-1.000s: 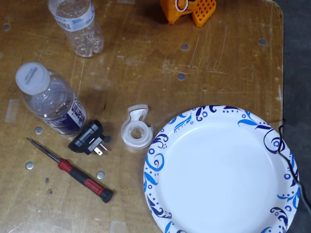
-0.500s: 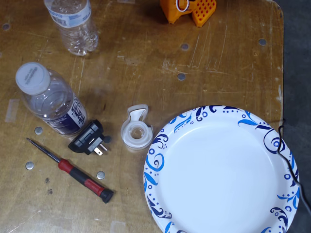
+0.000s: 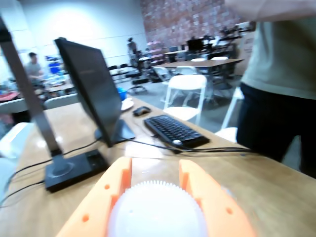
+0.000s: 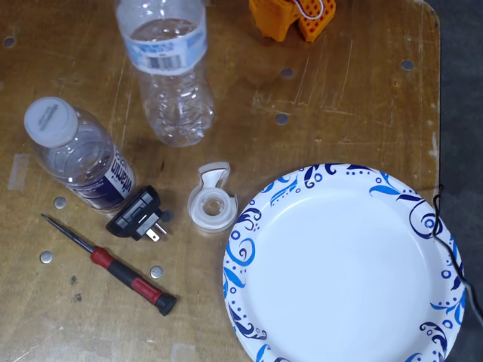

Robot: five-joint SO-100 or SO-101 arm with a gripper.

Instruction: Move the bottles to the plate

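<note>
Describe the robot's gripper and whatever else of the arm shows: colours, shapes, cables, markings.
In the wrist view the gripper has two orange plastic fingers, broad and rounded, one with small round holes along its edge. No markings show. In the fixed view, orange arm parts show at the table's top edge, one with a grid of holes and a thin white cable looped over it.

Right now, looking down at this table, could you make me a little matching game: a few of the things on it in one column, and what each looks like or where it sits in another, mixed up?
Things:
1. ribbed bottle
2. white-capped bottle
3. screwdriver
4. plate

Descriptions:
A. red and black handle, lying near the table's bottom left
B. blue swirls round the rim, nothing on it
C. dark blue label, beside a black plug
D. pale label with a barcode, near the top edge of the fixed view

Pairs: 1-D, 2-C, 3-A, 4-B
</note>
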